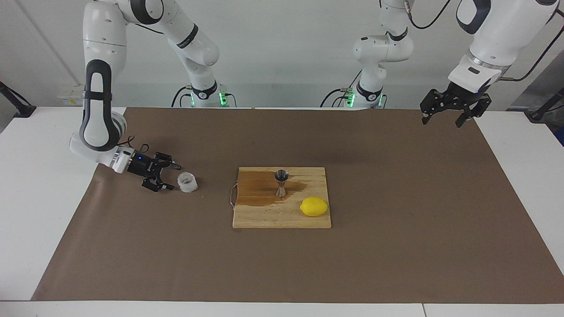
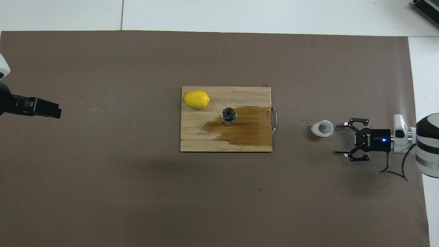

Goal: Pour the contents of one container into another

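Cup (image 1: pixel 187 182) stands upright just beside right gripper (image 1: pixel 169 177), fingers apart; left gripper (image 1: pixel 443 119) waits, fingers apart.

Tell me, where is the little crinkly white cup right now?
The white cup stands on the brown mat toward the right arm's end of the table, just off the open right gripper, apart from the cutting board.
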Robot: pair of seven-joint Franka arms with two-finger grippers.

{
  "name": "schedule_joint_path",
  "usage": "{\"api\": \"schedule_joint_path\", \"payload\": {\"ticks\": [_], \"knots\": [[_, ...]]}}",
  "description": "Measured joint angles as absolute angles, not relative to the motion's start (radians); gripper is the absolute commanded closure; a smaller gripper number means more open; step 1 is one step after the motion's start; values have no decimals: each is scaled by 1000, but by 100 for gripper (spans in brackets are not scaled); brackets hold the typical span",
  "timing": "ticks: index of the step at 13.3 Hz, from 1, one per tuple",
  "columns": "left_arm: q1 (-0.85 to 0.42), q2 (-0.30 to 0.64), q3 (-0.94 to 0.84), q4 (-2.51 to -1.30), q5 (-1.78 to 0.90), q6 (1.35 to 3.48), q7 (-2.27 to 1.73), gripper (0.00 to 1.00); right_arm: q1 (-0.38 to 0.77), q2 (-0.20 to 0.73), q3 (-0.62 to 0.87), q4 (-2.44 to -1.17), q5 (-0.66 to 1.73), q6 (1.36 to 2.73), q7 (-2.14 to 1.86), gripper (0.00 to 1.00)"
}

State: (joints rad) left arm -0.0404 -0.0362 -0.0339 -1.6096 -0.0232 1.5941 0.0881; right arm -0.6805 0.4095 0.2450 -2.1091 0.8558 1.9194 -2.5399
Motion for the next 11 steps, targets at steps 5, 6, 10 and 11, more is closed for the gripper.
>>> {"api": "schedule_joint_path", "payload": {"ticks": [5, 6, 10, 11], "knots": [[-40, -36, -34, -1610, -23, 1594, 88, 0, -727, 394, 226, -2041, 741, 1847, -2235, 0], [-40, -36, -34, -1610, -23, 1594, 88, 0, -725, 381, 227, -2029, 721, 1847, -2138, 0], [-40, -36, -34, -1610, -23, 1594, 88, 0, -700, 303, 233, -2003, 634, 1860, -1754, 0], [-40, -36, -34, -1610, -23, 1594, 88, 0, -689, 280, 234, -2003, 611, 1862, -1656, 0]]}}
